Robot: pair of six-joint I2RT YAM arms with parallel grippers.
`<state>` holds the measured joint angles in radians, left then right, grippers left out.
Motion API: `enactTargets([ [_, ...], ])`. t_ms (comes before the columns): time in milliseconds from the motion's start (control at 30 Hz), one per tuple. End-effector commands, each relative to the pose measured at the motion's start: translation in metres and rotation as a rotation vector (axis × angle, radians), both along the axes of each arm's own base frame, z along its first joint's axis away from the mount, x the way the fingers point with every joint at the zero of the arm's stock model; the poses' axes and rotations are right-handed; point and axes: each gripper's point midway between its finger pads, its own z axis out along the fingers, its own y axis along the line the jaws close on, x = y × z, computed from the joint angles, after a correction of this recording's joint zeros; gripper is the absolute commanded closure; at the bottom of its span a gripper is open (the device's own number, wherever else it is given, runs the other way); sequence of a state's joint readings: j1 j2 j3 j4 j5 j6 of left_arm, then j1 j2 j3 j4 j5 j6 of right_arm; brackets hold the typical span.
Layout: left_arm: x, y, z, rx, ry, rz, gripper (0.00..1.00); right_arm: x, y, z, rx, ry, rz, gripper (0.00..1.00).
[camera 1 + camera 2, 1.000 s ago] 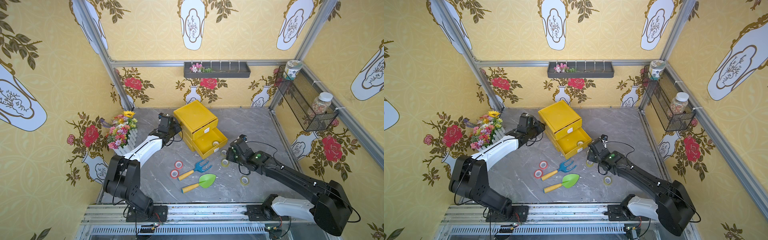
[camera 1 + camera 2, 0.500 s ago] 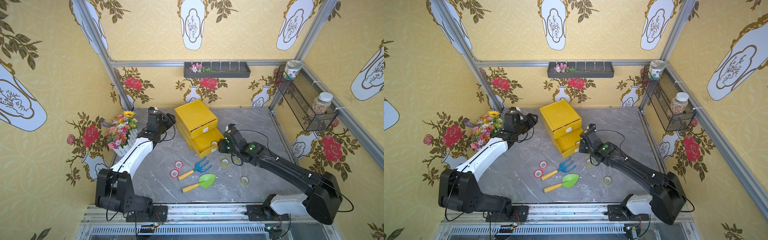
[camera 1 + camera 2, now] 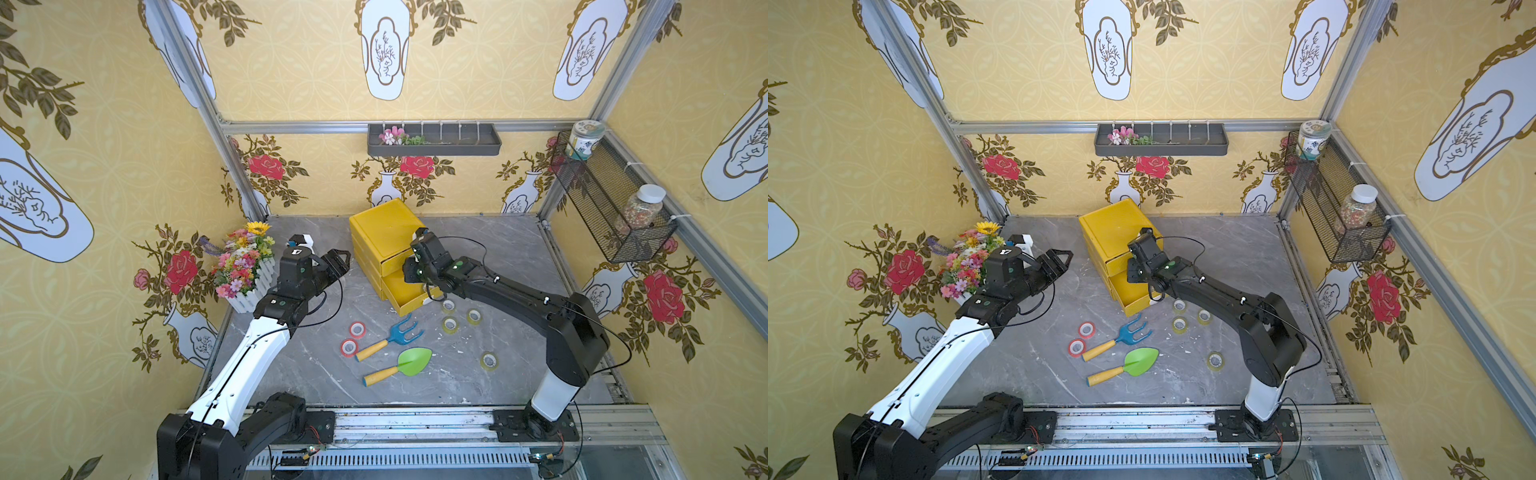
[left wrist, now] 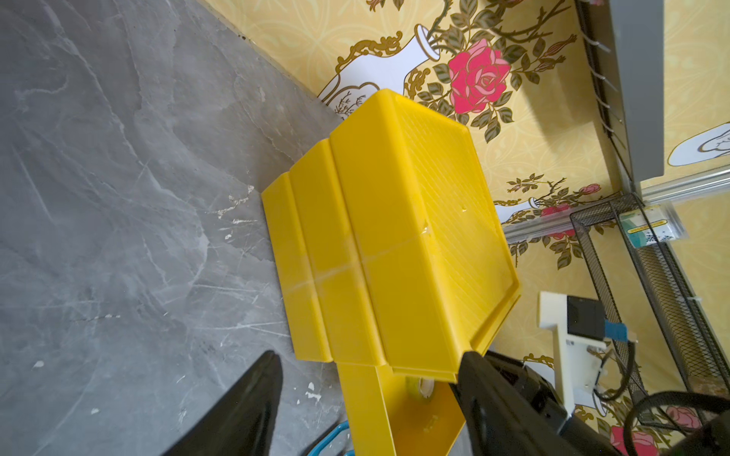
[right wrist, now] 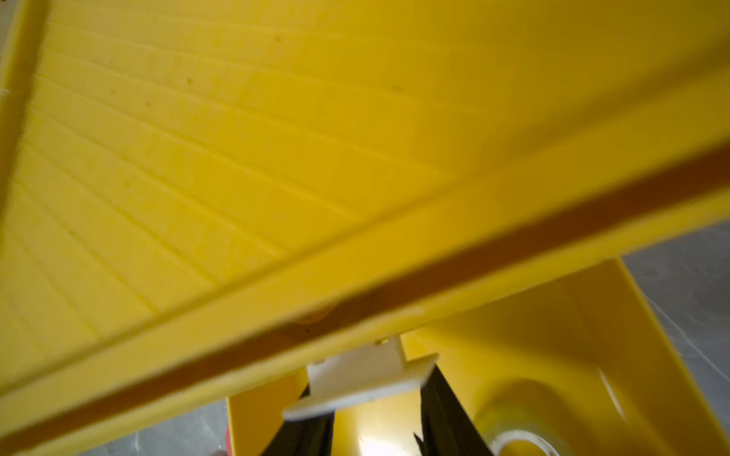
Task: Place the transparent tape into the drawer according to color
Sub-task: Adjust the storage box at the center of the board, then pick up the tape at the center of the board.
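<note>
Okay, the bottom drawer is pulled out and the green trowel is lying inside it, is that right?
No. The bottom drawer is pulled out, but both top views show the green trowel lying on the grey floor, outside it.

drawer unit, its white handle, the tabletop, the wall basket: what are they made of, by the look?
drawer unit: yellow moulded plastic, semi-gloss; uniform colour, fine ribs on top.
drawer handle: white matte plastic, possibly printed; a flat tab.
tabletop: grey and veined like marble; stone or laminate, cannot tell.
basket: black wire mesh, probably coated metal.
</note>
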<state>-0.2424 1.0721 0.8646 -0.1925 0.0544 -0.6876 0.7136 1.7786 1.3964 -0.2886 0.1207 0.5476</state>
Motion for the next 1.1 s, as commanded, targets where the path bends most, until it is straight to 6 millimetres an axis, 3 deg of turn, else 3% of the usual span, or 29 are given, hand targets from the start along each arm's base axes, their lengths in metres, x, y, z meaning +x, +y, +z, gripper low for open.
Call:
enactTargets([
  [0,-0.007,-0.002,-0.01,0.019,0.032,-0.026,0.24,0.016,0.022,0.014,0.06,-0.064,0.012,0.61],
  [233,-0.011,-0.004,-0.008,0.024,0.027,-0.055,0.23,0.024,0.037,0.019,0.072,-0.074,0.008,0.61],
  [500,-0.027,-0.035,-0.011,0.097,0.027,-0.157,0.22,-0.01,0.012,0.032,0.042,-0.078,-0.02,0.36],
  [633,-0.038,-0.056,-0.008,0.115,0.02,-0.213,0.22,-0.032,-0.03,0.05,0.018,-0.109,-0.101,0.3],
  [733,-0.054,-0.084,-0.004,0.16,0.004,-0.286,0.21,-0.048,-0.08,0.053,-0.036,-0.125,-0.201,0.26],
  [900,-0.083,-0.149,-0.004,0.211,-0.001,-0.461,0.2,-0.067,-0.168,0.03,-0.065,-0.046,-0.395,0.24],
  [1067,-0.111,-0.231,-0.041,0.269,0.082,-0.718,0.2,-0.091,-0.216,0.019,-0.094,-0.02,-0.514,0.24],
])
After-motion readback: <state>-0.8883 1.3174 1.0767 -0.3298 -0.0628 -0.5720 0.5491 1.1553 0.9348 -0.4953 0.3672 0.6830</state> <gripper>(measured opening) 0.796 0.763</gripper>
